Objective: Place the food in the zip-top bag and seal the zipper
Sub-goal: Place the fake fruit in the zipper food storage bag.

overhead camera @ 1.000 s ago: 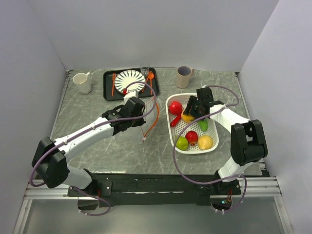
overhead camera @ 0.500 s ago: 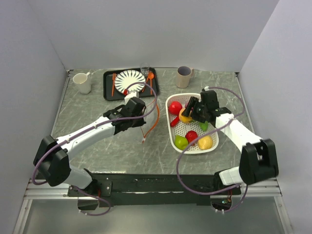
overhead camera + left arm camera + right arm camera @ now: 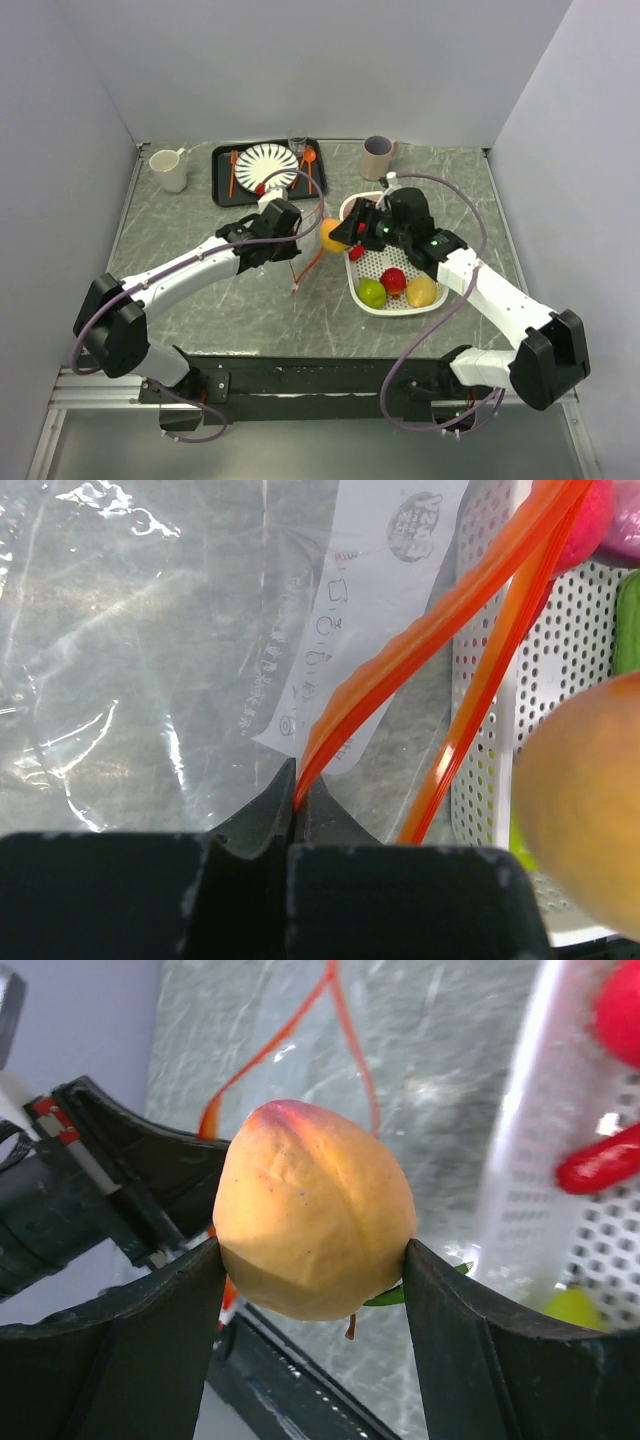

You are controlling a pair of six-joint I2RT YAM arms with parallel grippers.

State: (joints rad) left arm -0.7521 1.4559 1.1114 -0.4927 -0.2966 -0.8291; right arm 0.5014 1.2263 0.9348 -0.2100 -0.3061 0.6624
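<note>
Peach (image 3: 312, 1210) in right claw (image 3: 312, 1260), near zipper (image 3: 420, 648)

the left pincer (image 3: 296, 806) pinches the orange zipper (image 3: 430, 630) of the clear bag (image 3: 150, 660).

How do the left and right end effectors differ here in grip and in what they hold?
The left end effector is pinched fully shut on the thin orange-red zipper of the zip-top bag; the right end effector stands wide around a round orange-yellow fruit. The left grips a flat strip by its edge; the right clamps the fruit on both sides, beside the white basket. Both hold something.
</note>
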